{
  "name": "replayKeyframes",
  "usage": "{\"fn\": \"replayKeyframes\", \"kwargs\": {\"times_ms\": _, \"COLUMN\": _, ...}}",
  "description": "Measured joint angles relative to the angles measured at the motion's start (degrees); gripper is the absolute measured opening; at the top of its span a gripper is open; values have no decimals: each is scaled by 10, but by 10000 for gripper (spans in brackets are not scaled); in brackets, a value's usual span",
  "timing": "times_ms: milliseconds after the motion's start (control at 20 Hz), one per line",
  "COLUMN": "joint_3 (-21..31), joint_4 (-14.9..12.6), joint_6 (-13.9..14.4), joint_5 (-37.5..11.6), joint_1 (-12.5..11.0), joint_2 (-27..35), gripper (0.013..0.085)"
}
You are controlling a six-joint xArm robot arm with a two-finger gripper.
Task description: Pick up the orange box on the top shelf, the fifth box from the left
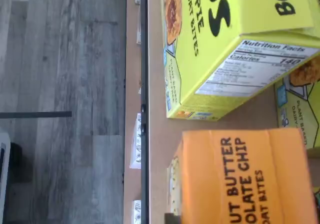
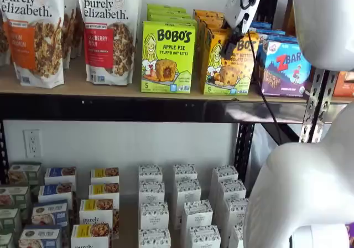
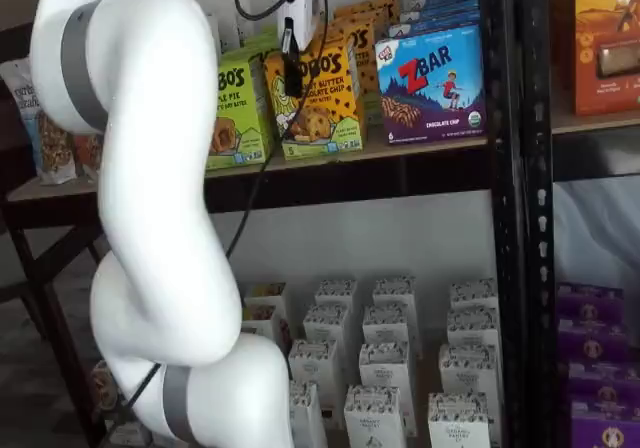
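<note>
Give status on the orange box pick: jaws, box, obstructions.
Gripper at the orange box, jaws' grip unclear. Box upright on the top shelf. Green Apple Pie box close alongside.

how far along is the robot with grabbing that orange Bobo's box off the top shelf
Done: the white gripper with black fingers has reached the upright yellow-orange Bobo's carton. In hand: its fingers hang against the carton's front; a grip isn't confirmed. Left: the carton stands on the tan wood-board top shelf, so lifting out remains.
</note>
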Motion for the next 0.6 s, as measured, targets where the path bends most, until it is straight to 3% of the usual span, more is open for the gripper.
{"fn": "replayKeyframes", "kwargs": {"times_ms": 100, "joint_3": 0, "joint_4": 1, "joint_6": 0, "joint_5": 0, "joint_1": -1, "joint_2": 0, "gripper": 410}}
{"fn": "replayKeyframes", "kwargs": {"times_ms": 600, "joint_3": -8, "joint_4": -7, "joint_6": 4, "joint_5": 11, "joint_1": 3, "joint_2": 0, "gripper": 410}}
